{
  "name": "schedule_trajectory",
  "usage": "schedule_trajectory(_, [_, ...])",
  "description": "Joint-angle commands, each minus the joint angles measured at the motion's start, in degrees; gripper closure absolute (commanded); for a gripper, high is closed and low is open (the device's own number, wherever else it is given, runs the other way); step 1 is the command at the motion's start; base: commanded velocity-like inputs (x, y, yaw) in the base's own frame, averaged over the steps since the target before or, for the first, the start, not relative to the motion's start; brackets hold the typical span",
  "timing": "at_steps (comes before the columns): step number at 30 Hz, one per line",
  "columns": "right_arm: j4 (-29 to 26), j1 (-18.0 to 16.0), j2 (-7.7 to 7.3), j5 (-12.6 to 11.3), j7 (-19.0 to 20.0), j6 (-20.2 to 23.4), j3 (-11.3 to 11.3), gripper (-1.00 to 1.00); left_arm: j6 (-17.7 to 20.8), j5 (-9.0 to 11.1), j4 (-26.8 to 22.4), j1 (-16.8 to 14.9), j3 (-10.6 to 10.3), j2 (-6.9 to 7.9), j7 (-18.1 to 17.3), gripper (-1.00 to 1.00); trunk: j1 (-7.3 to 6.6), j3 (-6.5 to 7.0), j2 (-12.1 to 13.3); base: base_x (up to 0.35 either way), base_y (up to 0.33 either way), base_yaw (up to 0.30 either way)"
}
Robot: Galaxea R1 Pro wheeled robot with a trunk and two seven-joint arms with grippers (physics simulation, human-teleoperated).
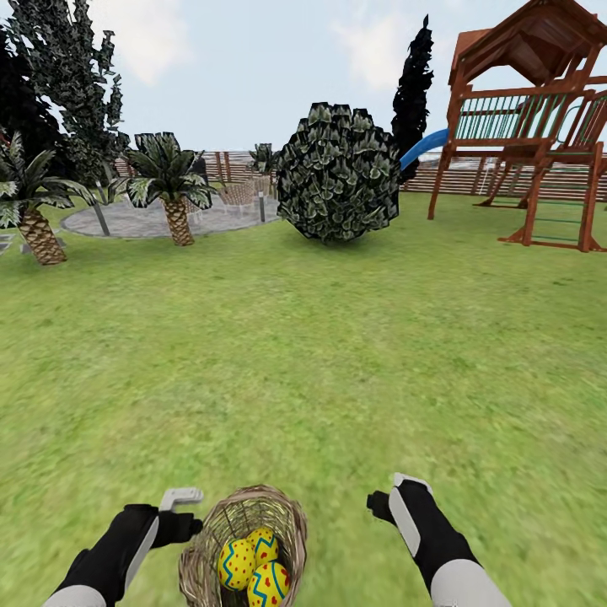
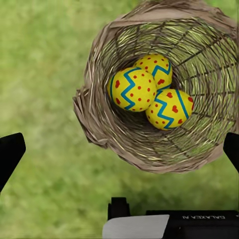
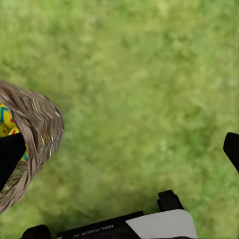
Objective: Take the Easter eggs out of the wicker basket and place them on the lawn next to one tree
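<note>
Green grass (image 1: 337, 362) runs out ahead of me, mottled and flat, all the way to the garden's far edge. Starting at my left, two short palms (image 1: 173, 190) stand by a grey paved patch (image 1: 143, 221), with darker leafy trees (image 1: 72, 76) behind them.

Down low, my left gripper (image 1: 184, 512) hangs just beside the left wall of the basket (image 1: 291, 527), not touching it. In the left wrist view its two fingers (image 2: 9, 154) sit spread wide at the frame's edges with grass and part of the basket between them, so that gripper is released and holds nothing. The basket (image 2: 99, 124) lies mostly beyond the gap between the fingers, its mouth open to the camera.

All three eggs are in the basket, bunched together and touching: one egg (image 2: 132, 89) nearest the left gripper, a second egg (image 2: 158, 67) behind it, and a third egg (image 2: 170, 109) beside them. From my head camera I see the eggs (image 1: 238, 563) sitting deep in the woven wall.

Further right, my right gripper (image 1: 384, 504) hovers over bare grass, apart from the basket. Its fingers (image 3: 10, 154) are likewise splayed and empty, with the basket (image 3: 37, 129) just past the finger nearer it.

Beyond, a round leafy bush (image 1: 337, 173) sits mid-lawn, a narrow black conifer (image 1: 413, 84) behind it, and a wooden play frame (image 1: 527, 110) with a blue slide (image 1: 421, 147) stands at far right.
</note>
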Motion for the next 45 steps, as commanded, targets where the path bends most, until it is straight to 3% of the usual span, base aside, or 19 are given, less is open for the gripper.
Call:
schedule_trajectory(1, [-0.4,0.0,0.05,-0.6,-0.4,0.3,-0.1,-1.0,0.2,-0.6,-0.1,0.0,0.3,-0.02,-0.5,-1.0,0.01,-0.08,-0.1,0.0,0.0,0.0])
schedule_trajectory(6, [-1.3,0.1,0.06,-0.6,-0.4,0.8,-0.1,-1.0,-0.1,-0.6,-0.2,0.0,1.0,0.02,-0.5,-1.0,0.01,-0.08,-0.1,0.0,0.0,0.0])
schedule_trajectory(11, [-3.6,0.2,0.08,-0.6,-0.3,1.0,0.0,-1.0,-0.3,-0.6,-0.6,-0.1,3.0,0.02,-0.5,-1.0,1.11,-0.98,-2.1,0.0,0.0,0.0])
schedule_trajectory(14, [-14.1,0.9,1.08,-0.7,1.1,4.2,0.5,-1.0,-0.3,-0.6,-1.1,-0.1,3.4,0.07,-0.4,-1.0,1.77,-1.52,-3.3,0.0,0.0,0.0])
schedule_trajectory(16, [-25.2,4.8,1.96,-0.7,3.9,8.3,1.1,-1.0,-0.2,-0.6,-1.3,-0.2,3.6,0.04,-0.4,-1.0,2.21,-1.87,-4.1,0.0,0.0,0.0])
schedule_trajectory(19, [-41.9,12.9,2.07,-0.7,10.8,12.7,1.5,-1.0,-0.2,-0.6,-1.5,-0.3,3.8,0.03,0.3,-1.0,2.87,-2.41,-5.3,0.0,0.0,0.0])
schedule_trajectory(22, [-49.0,16.7,2.07,-0.7,16.5,15.6,2.8,-1.0,-0.1,-0.6,-1.5,-0.7,3.9,-0.24,1.9,-1.0,3.53,-2.95,-6.5,0.0,0.0,0.0])
schedule_trajectory(24, [-50.3,17.3,2.07,-0.7,17.9,16.3,4.8,-1.0,-0.1,-0.6,-1.5,-0.8,4.0,-0.4,2.7,-1.0,3.97,-3.31,-7.3,0.0,0.0,0.0])
schedule_trajectory(27, [-51.4,17.9,2.07,-1.0,18.9,17.2,10.8,-1.0,-0.1,-0.6,-1.5,-0.9,4.0,-0.55,3.5,-1.0,4.62,-3.85,-8.5,0.0,0.0,0.0])
schedule_trajectory(32, [-50.6,18.1,2.07,-2.4,18.8,17.0,13.4,-1.0,-0.2,-0.5,-1.5,-1.0,3.9,-0.47,3.7,-1.0,5.72,-4.75,-10.5,0.0,0.0,0.0])
schedule_trajectory(36, [-48.7,17.8,2.07,-2.7,18.9,16.8,11.8,-1.0,-0.2,-0.4,-1.5,-1.0,3.9,-0.43,3.6,-1.0,6.6,-5.47,-12.1,0.0,0.0,0.0])
schedule_trajectory(45, [-46.4,17.6,2.07,-2.9,21.9,17.3,3.9,-1.0,-0.2,-0.4,-1.5,-1.0,4.0,-0.57,3.6,-1.0,8.58,-7.08,-15.7,0.0,0.0,0.0])
